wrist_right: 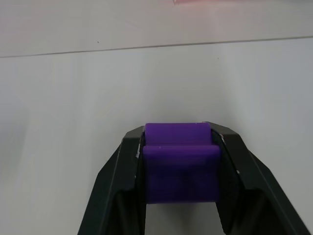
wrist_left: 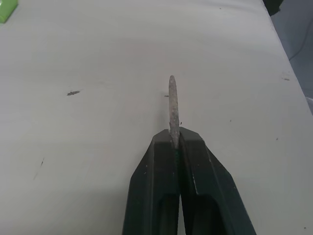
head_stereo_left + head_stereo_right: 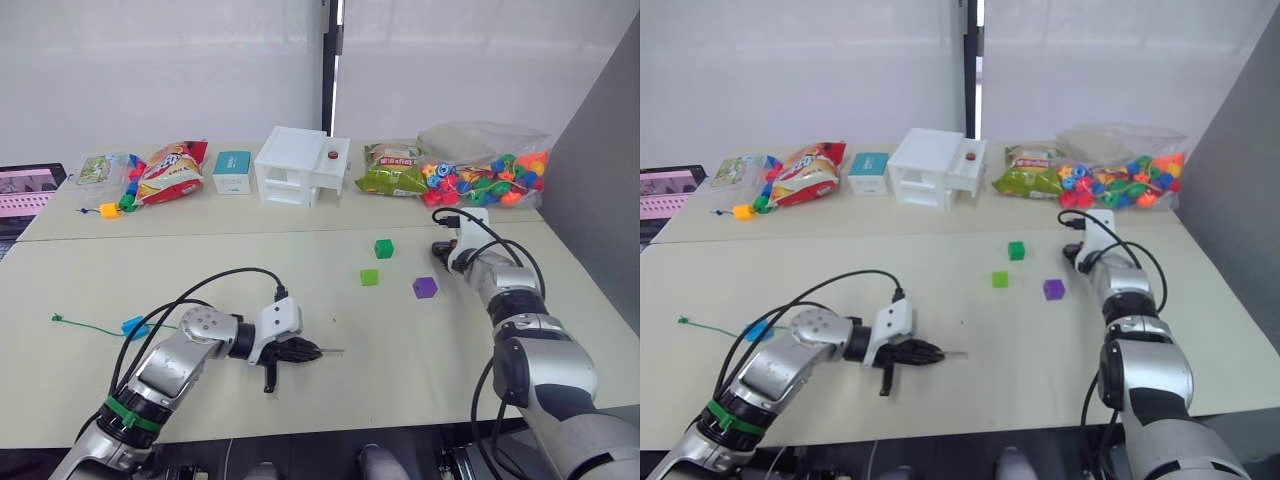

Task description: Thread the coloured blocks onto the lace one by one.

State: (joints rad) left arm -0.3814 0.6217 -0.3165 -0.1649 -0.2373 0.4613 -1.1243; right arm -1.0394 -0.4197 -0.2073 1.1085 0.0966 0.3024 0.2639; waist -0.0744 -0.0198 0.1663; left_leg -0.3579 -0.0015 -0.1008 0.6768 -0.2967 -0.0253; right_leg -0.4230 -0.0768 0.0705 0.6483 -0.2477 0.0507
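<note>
1. We are pinching the lace point(image 3: 95, 327) tip point(image 2: 172, 105) with our left gripper point(image 2: 174, 139), near the table point(image 3: 400, 350) front.
2. Our right gripper point(image 1: 180, 147) is squeezing a purple block point(image 1: 181, 166).
3. Two green blocks point(image 3: 384, 248) and another purple one point(image 3: 425, 288) are sitting between our grippers.
4. A blue block point(image 3: 133, 326) is sitting on the lace.

Looks like a robotics lab / test room, not a home. Two plain pale worktops point(image 3: 300, 330) pushed edge to edge, bare white wall panels point(image 3: 160, 70) behind, grey partition point(image 3: 600, 150) beyond the right gripper point(image 3: 441, 252). Well past the grippers, along the far edge, a row of mixed trial props: snack bags point(image 3: 172, 170), small teal box point(image 3: 232, 172), white toy drawer unit point(image 3: 300, 166), clear bag of coloured beads point(image 3: 485, 165). Laptop screen point(image 3: 28, 190) at the far side beyond the left gripper point(image 3: 310, 351).
</note>
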